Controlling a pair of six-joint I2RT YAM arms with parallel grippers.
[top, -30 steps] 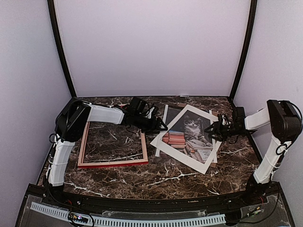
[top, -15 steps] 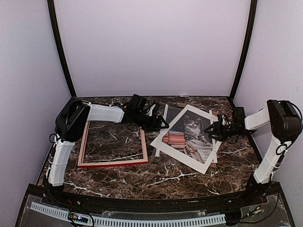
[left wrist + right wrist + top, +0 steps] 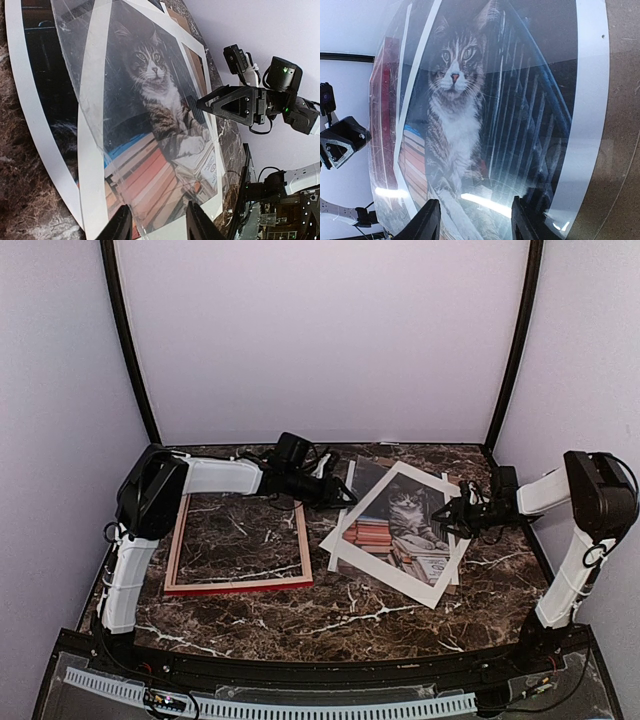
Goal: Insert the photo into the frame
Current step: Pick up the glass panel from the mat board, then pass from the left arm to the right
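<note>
Frame: the frame [image 3: 238,540] lies flat near-left, pale side up, with nothing in it.
Photo: the cat photo [image 3: 400,525] lies right of the frame, just apart and skewed to its sides.
Left gripper [image 3: 335,498]: at the photo's far-left corner; your nearer arm to the frame. Fingers are partly open and grip nothing visible.
Right gripper [image 3: 447,519]: at the photo's right edge. Fingers are half open.
Surface: dark marble table [image 3: 350,625], probably slick.
Room: pale walls close in around it.

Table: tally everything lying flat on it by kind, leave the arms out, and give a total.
Red frame: 1
White mat: 1
Cat photo: 1
Clear sheet: 1
Brown backing board: 1
Total: 5
</note>
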